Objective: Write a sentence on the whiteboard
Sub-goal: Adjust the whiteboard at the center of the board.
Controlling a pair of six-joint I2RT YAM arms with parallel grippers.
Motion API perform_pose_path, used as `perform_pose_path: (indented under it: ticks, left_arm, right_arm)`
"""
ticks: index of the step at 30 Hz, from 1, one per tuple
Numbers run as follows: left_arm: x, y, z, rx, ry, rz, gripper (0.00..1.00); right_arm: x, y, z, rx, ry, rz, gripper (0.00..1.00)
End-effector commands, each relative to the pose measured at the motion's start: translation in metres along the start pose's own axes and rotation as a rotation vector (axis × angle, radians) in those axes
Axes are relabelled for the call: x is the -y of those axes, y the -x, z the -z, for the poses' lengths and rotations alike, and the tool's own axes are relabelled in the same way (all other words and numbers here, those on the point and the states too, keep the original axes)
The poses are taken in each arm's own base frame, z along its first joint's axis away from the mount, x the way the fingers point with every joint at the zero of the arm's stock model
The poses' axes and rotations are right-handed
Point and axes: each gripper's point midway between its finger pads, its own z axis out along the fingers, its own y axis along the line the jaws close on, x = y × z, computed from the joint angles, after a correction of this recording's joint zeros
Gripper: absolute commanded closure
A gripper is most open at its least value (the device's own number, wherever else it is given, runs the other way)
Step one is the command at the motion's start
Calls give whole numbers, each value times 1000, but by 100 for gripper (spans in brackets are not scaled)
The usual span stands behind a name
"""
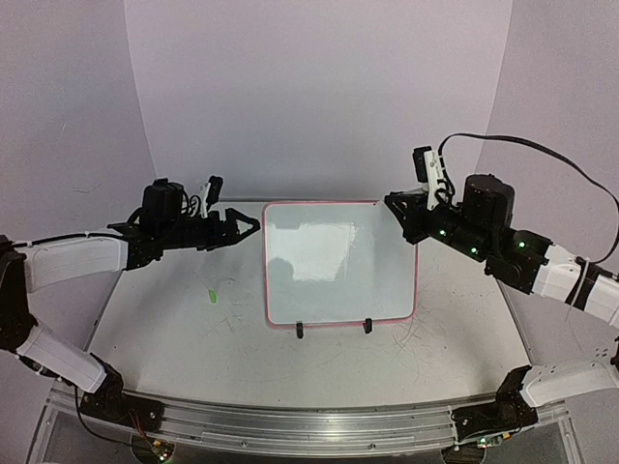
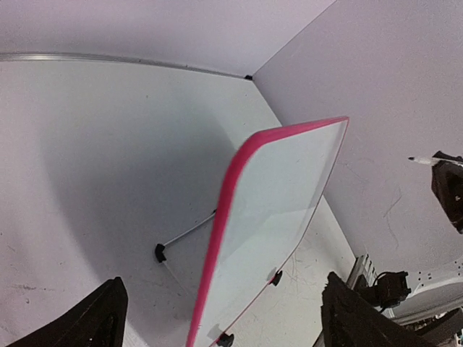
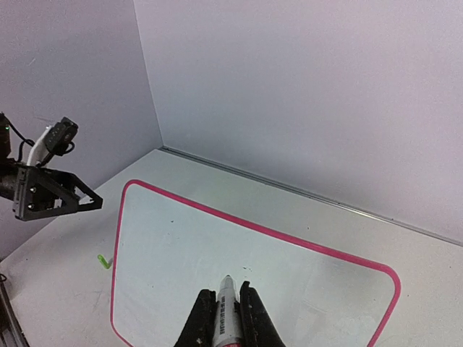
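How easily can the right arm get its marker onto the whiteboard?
Probably yes, easily: the right gripper holds the marker pointed at the bare whiteboard, nothing between them; the left gripper sits open, off to the side.

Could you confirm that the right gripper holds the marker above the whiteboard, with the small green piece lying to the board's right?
Not quite: the top view shows the small green piece left of the whiteboard; the right gripper does hold the marker.
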Motion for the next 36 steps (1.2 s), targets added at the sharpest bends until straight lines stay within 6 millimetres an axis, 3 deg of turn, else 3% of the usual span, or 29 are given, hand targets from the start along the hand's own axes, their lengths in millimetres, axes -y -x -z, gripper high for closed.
perform_pose_path:
  ticks: [1,8,14,22,29,36]
  left_arm:
    - [5,-8,-20,-44,-192,1,10]
    - [11,-22,-38,-94,-356,-48,27]
    - [1,-34,-55,-119,-403,-82,46]
    - [3,-29,-54,-78,-457,-208,70]
    - [-6,-35,-60,-74,-435,-242,90]
    - [-17,-52,-66,-105,-423,-220,100]
  right_arm:
    - [-9,32,-1,89,-47,38,100]
    - [-39,26,-11,72,43,13,100]
    - [-53,29,-19,74,87,10,100]
    - [-70,31,-33,46,158,55,100]
    - [-69,31,-43,20,134,110,100]
    - [-72,26,-51,3,140,106,100]
